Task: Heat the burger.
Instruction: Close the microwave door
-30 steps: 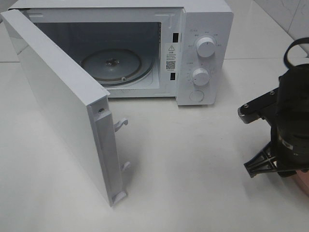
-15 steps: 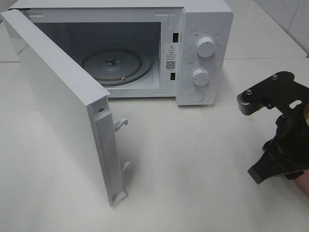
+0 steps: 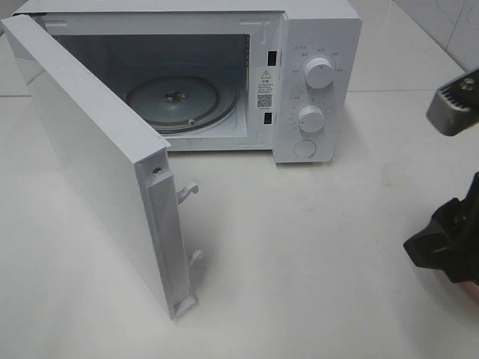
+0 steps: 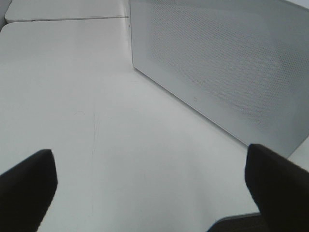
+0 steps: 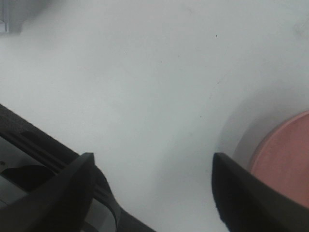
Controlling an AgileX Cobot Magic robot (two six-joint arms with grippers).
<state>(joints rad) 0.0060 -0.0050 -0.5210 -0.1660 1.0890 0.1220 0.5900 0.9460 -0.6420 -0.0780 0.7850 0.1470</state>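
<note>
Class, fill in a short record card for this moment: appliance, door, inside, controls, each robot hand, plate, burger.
Appliance: white microwave on a white table
Door: door swung wide open
Inside: glass turntable, nothing on it
Controls: two knobs
Left hand: left hand open, holding nothing, near the door
Right hand: right hand open, holding nothing
Plate: pink plate beside the right hand
Burger: not visible

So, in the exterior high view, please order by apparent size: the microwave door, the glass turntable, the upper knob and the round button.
Largest to smallest:
1. microwave door, though it is nearest the camera
2. glass turntable
3. upper knob
4. round button, close to the knob in size, so this order is unsure
</note>
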